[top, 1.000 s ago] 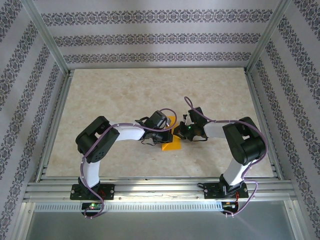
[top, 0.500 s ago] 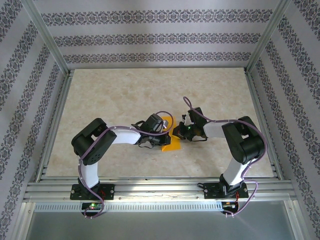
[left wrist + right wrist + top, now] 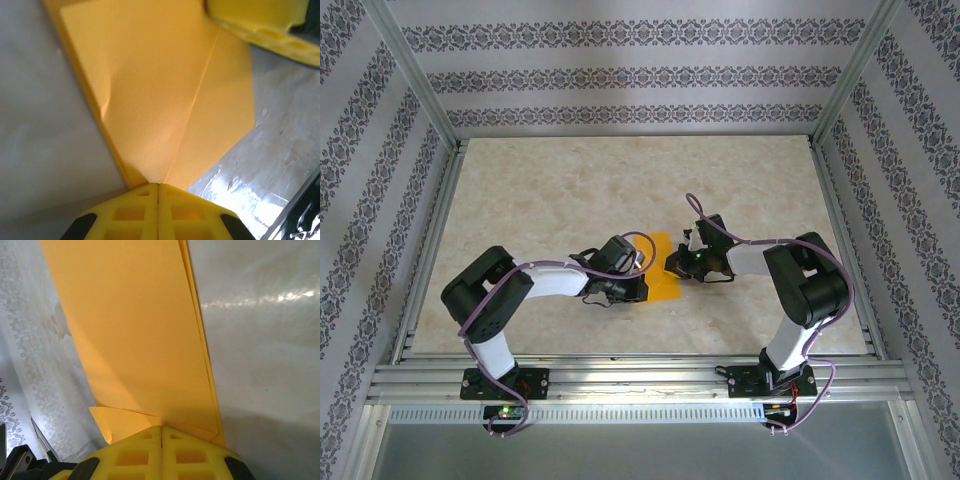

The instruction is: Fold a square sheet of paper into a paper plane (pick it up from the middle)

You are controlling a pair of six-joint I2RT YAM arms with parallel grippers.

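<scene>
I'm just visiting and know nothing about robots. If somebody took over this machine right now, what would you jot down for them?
Left gripper: fingers shut on one end of the orange paper.
Right gripper: fingers shut on the paper's right edge, about halfway along.
Paper: mid-table, lying flat.
Done: some folds are in; layered edges and a diagonal crease show.
Left: the remaining folds. It does not look like a finished plane yet.

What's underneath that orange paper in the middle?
The orange paper lies over the pale marble-look table, which shows all around it. The patch of table directly beneath, and the paper's lower folded layers, are covered from view.
</scene>
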